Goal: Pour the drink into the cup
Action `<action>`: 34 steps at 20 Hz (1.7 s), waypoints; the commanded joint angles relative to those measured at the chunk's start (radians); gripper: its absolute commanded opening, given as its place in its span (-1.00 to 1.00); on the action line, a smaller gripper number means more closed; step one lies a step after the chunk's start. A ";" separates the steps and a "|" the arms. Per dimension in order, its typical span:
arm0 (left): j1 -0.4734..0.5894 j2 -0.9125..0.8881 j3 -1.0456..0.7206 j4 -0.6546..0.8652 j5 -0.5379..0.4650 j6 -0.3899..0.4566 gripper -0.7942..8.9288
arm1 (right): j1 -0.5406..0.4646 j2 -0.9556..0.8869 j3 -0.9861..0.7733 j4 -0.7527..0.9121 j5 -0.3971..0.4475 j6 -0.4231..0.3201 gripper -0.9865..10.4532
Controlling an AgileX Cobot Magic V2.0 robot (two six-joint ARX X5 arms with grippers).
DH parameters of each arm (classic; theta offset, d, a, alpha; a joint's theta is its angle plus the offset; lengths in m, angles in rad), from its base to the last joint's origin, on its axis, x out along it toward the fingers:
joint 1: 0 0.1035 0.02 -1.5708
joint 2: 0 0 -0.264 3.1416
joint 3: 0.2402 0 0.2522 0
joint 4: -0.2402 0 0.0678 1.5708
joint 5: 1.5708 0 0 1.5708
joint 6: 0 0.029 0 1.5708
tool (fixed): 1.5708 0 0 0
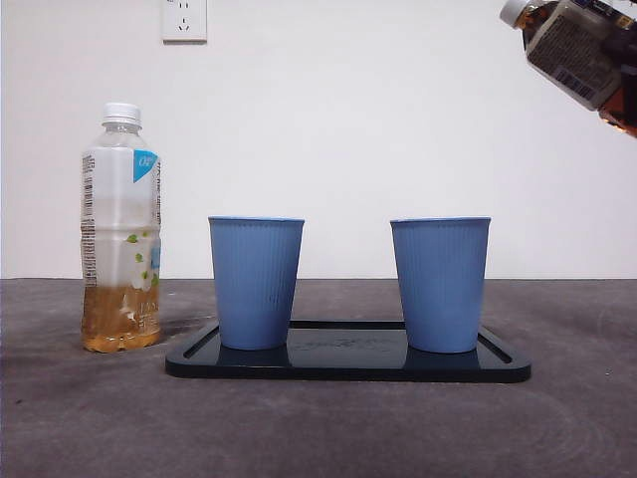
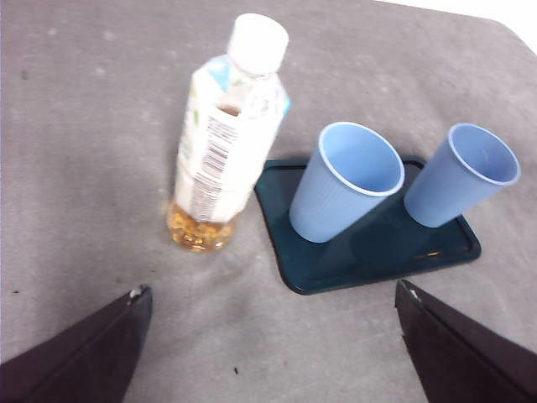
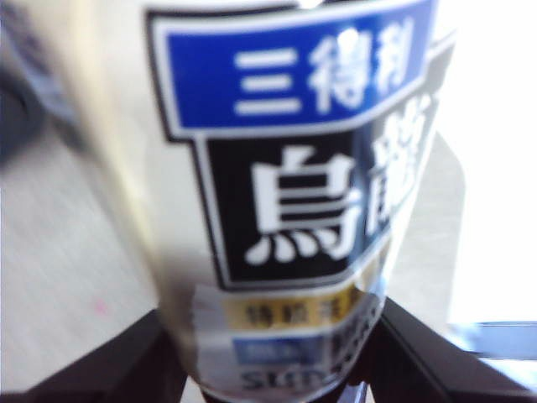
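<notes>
The right gripper is clamped on the tea bottle, lifted and tilted (cap on). Left gripper gapes idle. Both cups look empty; pouring remains.

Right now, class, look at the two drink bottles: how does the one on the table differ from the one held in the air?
The green tea bottle stands upright on the table left of the tray; the oolong tea bottle hangs tilted, high at the right, clamped in the right end effector. The green tea bottle's label is white with leaves; the oolong's is blue and black. Both have white caps on.
</notes>
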 commanded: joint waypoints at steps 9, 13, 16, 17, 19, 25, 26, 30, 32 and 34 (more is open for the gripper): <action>-0.052 0.004 0.019 0.011 0.008 0.019 0.13 | 0.146 0.143 0.032 0.003 0.272 -0.336 -0.46; -0.062 0.004 0.019 0.011 0.008 0.019 0.13 | 0.171 0.193 0.032 0.016 0.315 -0.386 -0.46; -0.067 0.004 0.019 0.011 0.008 0.019 0.13 | 0.176 0.231 0.032 0.040 0.352 -0.415 -0.46; -0.067 0.004 0.019 0.011 0.008 0.019 0.13 | 0.176 0.240 0.032 0.047 0.362 -0.419 -0.46; -0.067 0.003 0.019 0.011 0.008 0.019 0.13 | 0.176 0.253 0.032 0.050 0.369 -0.420 -0.46; -0.067 0.003 0.019 0.011 0.008 0.019 0.13 | 0.176 0.256 0.032 0.053 0.369 -0.426 -0.46; -0.067 0.003 0.019 0.011 0.008 0.019 0.13 | 0.176 0.256 0.032 0.054 0.368 -0.426 -0.46; -0.067 0.003 0.019 0.009 0.008 0.019 0.13 | 0.176 0.256 0.032 0.053 0.368 -0.425 -0.46; -0.067 0.003 0.019 0.009 0.008 0.019 0.13 | 0.176 0.256 0.032 0.054 0.365 -0.406 -0.46; -0.067 0.003 0.019 0.009 0.008 0.019 0.13 | 0.175 0.252 0.032 0.053 0.326 -0.320 -0.46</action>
